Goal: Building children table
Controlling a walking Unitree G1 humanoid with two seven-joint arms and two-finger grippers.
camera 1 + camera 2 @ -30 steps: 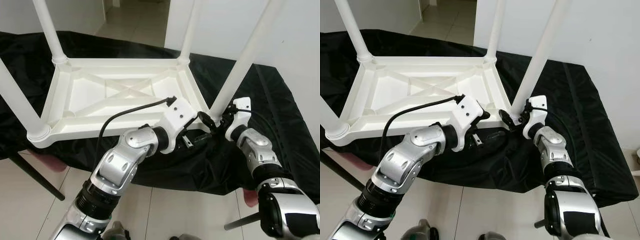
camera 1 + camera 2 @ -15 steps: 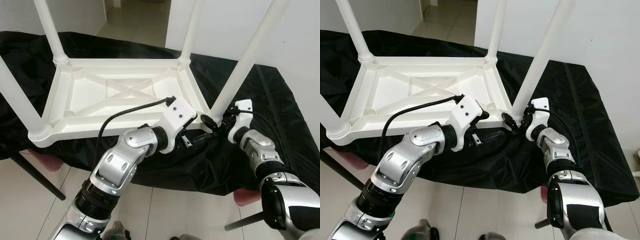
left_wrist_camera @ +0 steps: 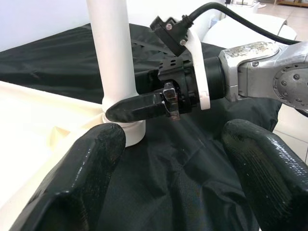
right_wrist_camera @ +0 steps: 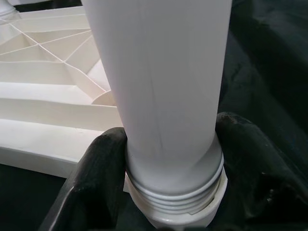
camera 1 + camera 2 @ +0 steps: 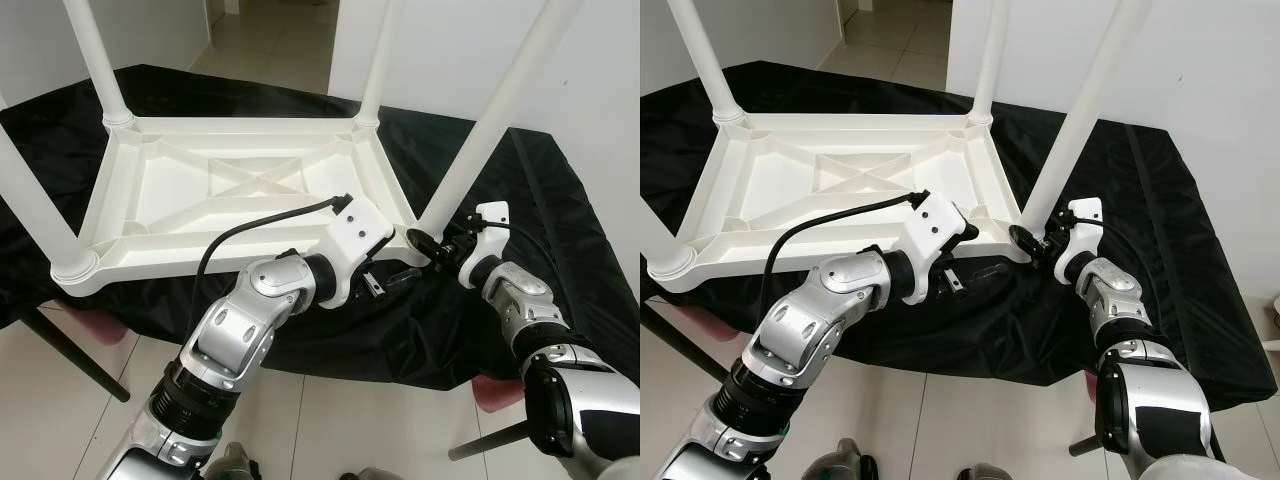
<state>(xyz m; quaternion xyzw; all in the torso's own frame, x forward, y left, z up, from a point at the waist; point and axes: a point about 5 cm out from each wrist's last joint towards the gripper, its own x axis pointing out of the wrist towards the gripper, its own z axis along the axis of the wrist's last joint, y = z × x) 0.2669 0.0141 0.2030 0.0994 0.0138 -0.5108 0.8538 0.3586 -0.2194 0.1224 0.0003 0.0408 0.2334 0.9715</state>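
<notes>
A white children's table (image 5: pixel 240 190) lies upside down on a black cloth (image 5: pixel 560 230), with its legs pointing up. My right gripper (image 5: pixel 425 243) is shut on the near-right leg (image 5: pixel 480 130) at its base. In the right wrist view both black fingers (image 4: pixel 98 178) press against the leg (image 4: pixel 163 86) just above its threaded collar. My left gripper (image 5: pixel 390 275) hovers open beside the same corner, over the cloth. The left wrist view looks between its open fingers (image 3: pixel 96 163) at the leg base (image 3: pixel 120 125) and the right gripper (image 3: pixel 144 106).
Three more white legs stand up: near-left (image 5: pixel 35 205), far-left (image 5: pixel 95 60), far-right (image 5: pixel 378 60). The cloth-covered bench has black metal legs (image 5: pixel 70 350) on the tiled floor. Pink objects (image 5: pixel 95 322) sit under the bench. A white wall (image 5: pixel 590 70) rises behind on the right.
My right wrist has shifted slightly to the right and its fingers sit closer around the leg's base. The left arm has barely moved.
</notes>
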